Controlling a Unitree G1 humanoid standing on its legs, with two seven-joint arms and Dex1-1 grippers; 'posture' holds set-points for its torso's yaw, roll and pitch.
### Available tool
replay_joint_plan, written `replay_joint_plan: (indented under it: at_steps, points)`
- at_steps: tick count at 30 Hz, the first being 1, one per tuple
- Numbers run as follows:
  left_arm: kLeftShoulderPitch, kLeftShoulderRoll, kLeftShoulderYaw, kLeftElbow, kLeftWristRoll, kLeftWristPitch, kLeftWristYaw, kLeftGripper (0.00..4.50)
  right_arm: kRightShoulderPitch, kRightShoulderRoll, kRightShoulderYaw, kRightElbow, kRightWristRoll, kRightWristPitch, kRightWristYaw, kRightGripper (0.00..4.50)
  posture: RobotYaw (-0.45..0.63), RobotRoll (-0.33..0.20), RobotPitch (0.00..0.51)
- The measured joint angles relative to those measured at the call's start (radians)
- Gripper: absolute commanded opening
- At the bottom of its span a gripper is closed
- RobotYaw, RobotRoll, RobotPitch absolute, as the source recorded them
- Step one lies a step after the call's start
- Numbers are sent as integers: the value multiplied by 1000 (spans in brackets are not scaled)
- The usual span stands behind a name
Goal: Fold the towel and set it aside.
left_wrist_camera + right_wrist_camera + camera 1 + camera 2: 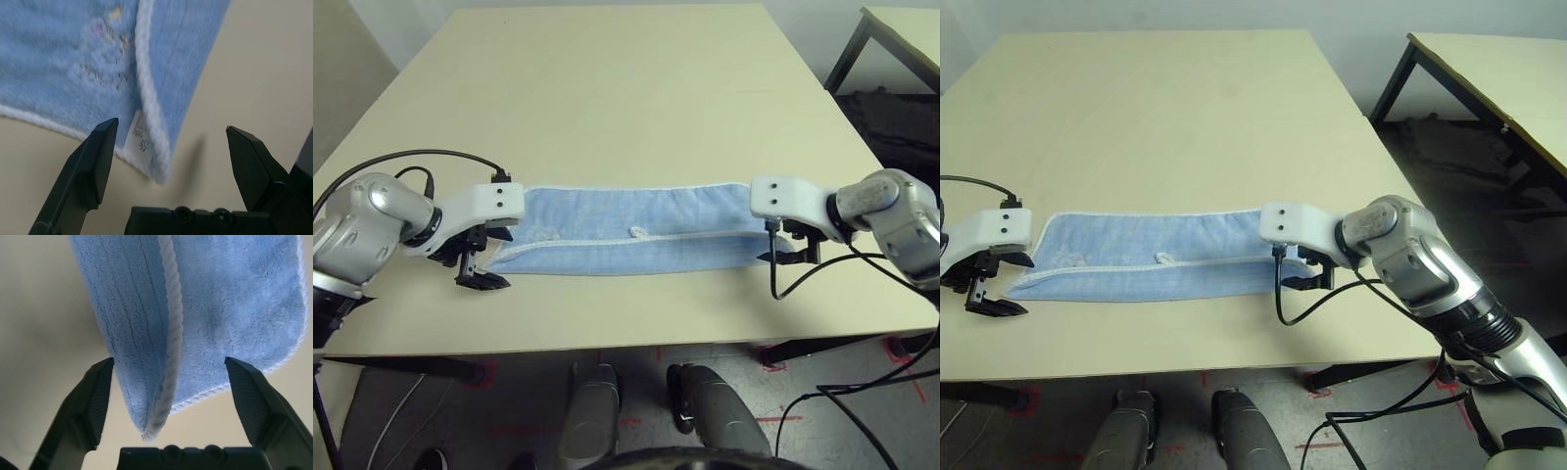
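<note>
The towel [626,240] lies on the tan table [607,98] as a long light-blue strip, folded lengthwise, with white edging and a small loop [639,233] near its middle. My left gripper [481,277] is at the strip's left end, open, its fingers either side of the corner with the white label [138,134]. In the left wrist view a faint embroidered mark [105,76] shows on the cloth. My right gripper [793,257] is at the right end, also open. There the folded corner of the towel [220,298] reaches between the fingers [93,396], which are not pressing on it.
The table's front edge runs close below the towel. Beyond the towel the tabletop stretches far back. A second table [1489,78] with dark legs stands off to the right across a gap. Black cables [783,284] hang from both wrists.
</note>
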Motion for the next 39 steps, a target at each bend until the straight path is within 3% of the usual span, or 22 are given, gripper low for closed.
replay_joint_plan:
  at_steps: [10,12,13,21,25,28,39]
  points:
    - [2,-28,-2,91,36,-58,-12,772,9,23,0,0,-22,15,13,0,38,0,166]
    - [2,-31,-2,100,41,-68,-13,101,11,23,0,1,-23,15,17,0,38,0,166]
    - [2,-33,-2,105,42,-72,-13,41,13,23,0,1,-24,14,20,0,38,0,166]
    - [-17,-34,8,137,21,-85,-47,41,-2,19,-4,23,-19,12,60,0,42,0,164]
    - [-123,-30,49,182,-26,-65,-94,41,-79,10,-44,29,48,44,137,0,38,0,163]
    - [-189,4,94,220,-44,-65,-124,41,-116,-11,-96,29,91,57,169,0,39,0,162]
    - [-242,61,111,372,-45,-126,-169,41,-135,-48,-136,124,127,-20,185,0,26,0,153]
